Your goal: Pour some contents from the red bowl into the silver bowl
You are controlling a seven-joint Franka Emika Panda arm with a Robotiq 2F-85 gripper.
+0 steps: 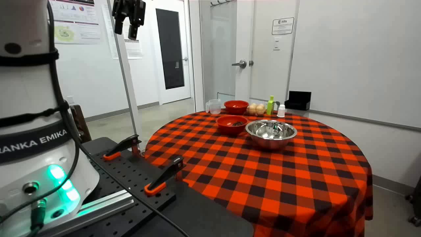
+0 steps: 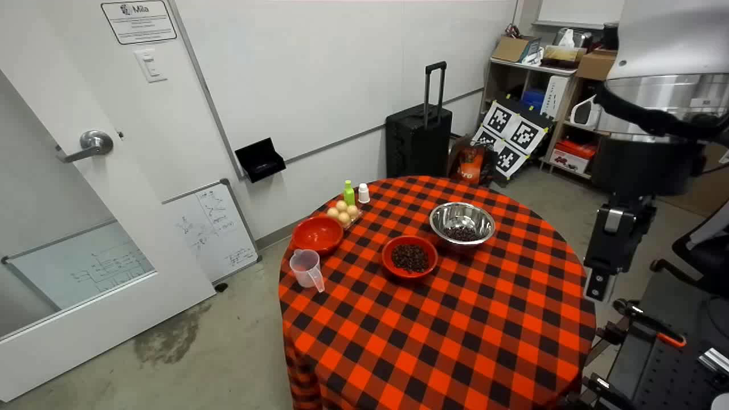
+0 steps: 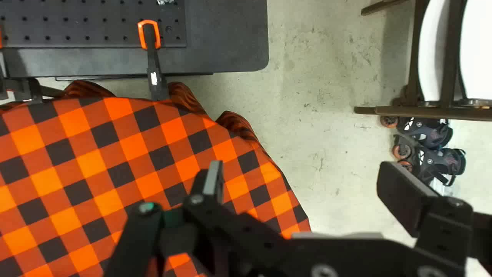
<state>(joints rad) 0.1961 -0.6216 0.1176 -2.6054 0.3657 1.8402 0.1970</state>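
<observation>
1. Plainly, the gripper (image 3: 301,186) stands spread: in the wrist view its fingers are wide apart, one seen against the cloth of the table (image 3: 92,173) near the edge, the other against the floor (image 3: 315,115). An exterior view of the gripper (image 1: 125,32) confirms the gap; in an exterior view that has the gripper (image 2: 601,287) side-on, the spread cannot be told.
2. The silver bowl (image 2: 461,217) is upright on the table, set in from the edge facing the whiteboard (image 2: 342,85), in both exterior views.
3. Dark pieces (image 2: 462,234) lie at its bottom in an exterior view; in an exterior view the silver bowl (image 1: 271,143) shows mainly reflections inside.
4. The red bowl (image 2: 388,257), holding dark pieces, sits just beside it, farther in from that edge; whether the rims touch cannot be told.
5. Along the edge by door (image 2: 136,210) and whiteboard stand a measuring cup (image 2: 306,270), second red bowl (image 2: 319,234), eggs (image 2: 343,217), green bottle (image 2: 349,195) and white container (image 2: 363,194), in that order.
6. Only the wrist view records inline skates (image 3: 442,161) on the floor.
7. A marker board (image 2: 512,139) appears only in an exterior view; green lamps (image 1: 67,185) on the arm's base only in an exterior view.
</observation>
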